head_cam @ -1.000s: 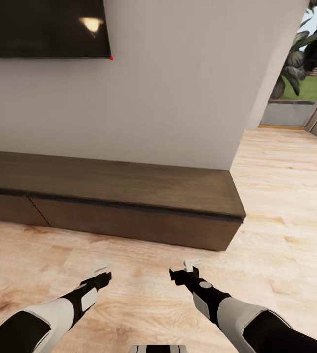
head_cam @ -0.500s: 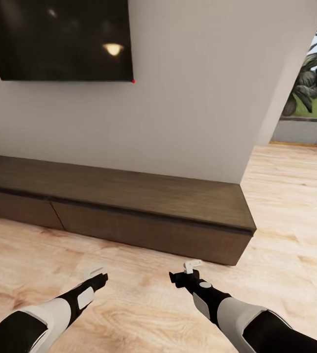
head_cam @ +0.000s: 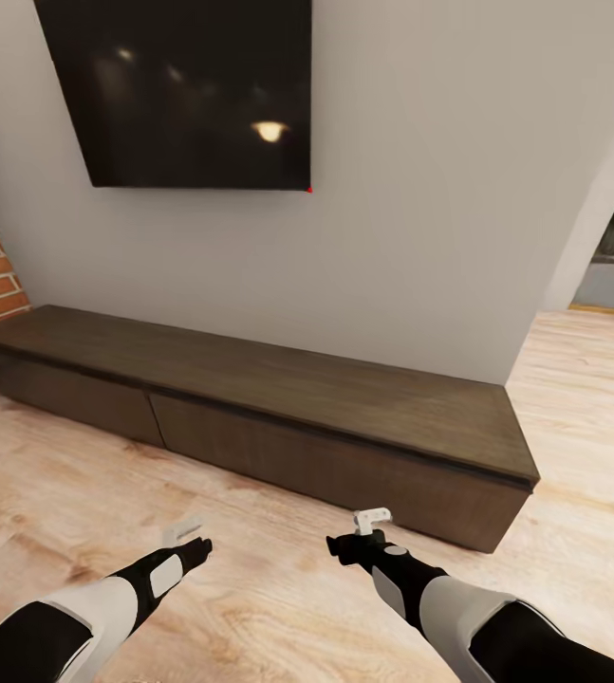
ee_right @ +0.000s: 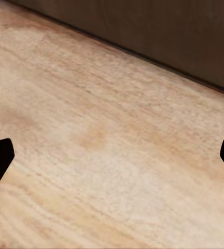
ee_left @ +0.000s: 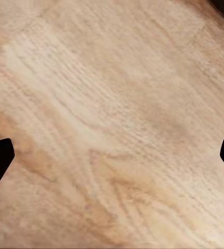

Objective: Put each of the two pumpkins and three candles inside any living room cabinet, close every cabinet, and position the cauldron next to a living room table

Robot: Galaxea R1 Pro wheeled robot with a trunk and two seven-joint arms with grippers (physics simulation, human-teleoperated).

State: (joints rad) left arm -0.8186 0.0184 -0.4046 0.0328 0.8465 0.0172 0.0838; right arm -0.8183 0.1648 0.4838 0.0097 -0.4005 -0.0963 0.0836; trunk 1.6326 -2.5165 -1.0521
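Against the white wall, beneath a dark wall-mounted screen, the cabinet is seen with its front panels flush. Before it, over the wood floor, the left gripper and right gripper are held apart, fingers spread wide, nothing grasped.

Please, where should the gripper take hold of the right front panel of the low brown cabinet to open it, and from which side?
The cabinet front panel is flat, with no handle. The dark gap under the overhanging top is probably the only part to catch. Come from the front, from the floor side, fingertips hooking its upper edge. The right gripper, open and empty, is nearer. How the panel opens cannot be told.
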